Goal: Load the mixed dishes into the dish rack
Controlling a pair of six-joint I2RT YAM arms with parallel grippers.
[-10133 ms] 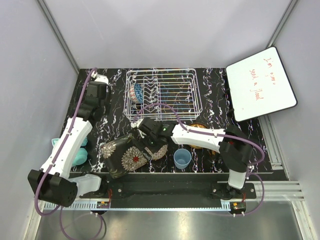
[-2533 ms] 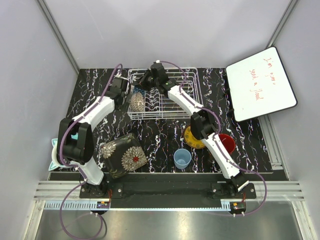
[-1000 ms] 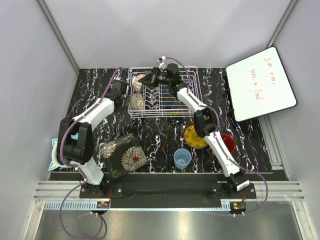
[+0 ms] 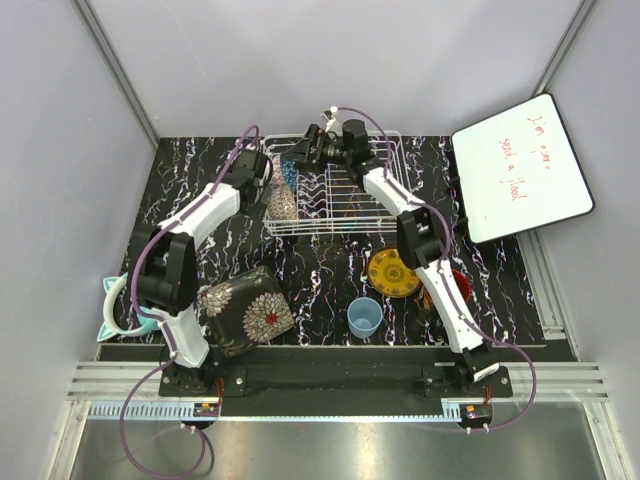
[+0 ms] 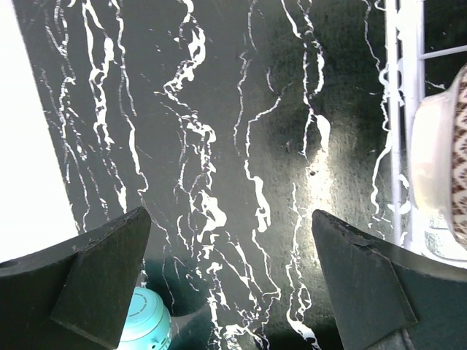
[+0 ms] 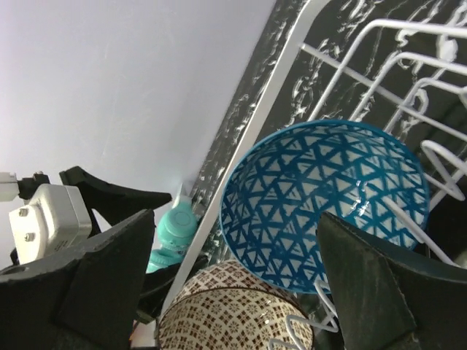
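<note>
1. Top view
   - The dish rack, a rectangle of white wire, lies at the far side of the black marbled table.
   - At the rack's left end stand the blue bowl and, just nearer the arm bases, the beige bowl.
   - Only this view shows these dishes outside the rack, all on its near side: the glossy square floral plate, the round yellow plate, the light blue cup and the red bowl.
   - A white board with red writing leans to the rack's right.
   - The left gripper is just outside the rack's left edge. The right gripper is over its far-left corner.

2. Left wrist view
   - The left gripper has its fingers spread wide with nothing between them, above bare table left of the rack.
   - The rack's smooth wire rim and the beige bowl's cream outer wall show at the right edge.
   - A teal ball peeks in, away from the rack.

3. Right wrist view
   - The right gripper is spread wide and grips nothing.
   - Only here is the blue bowl's inside clear: a lattice of white triangles, the bowl tilted on edge among the tines.
   - The beige bowl's brown dotted pattern sits beside it, at the rack's left rim.
</note>
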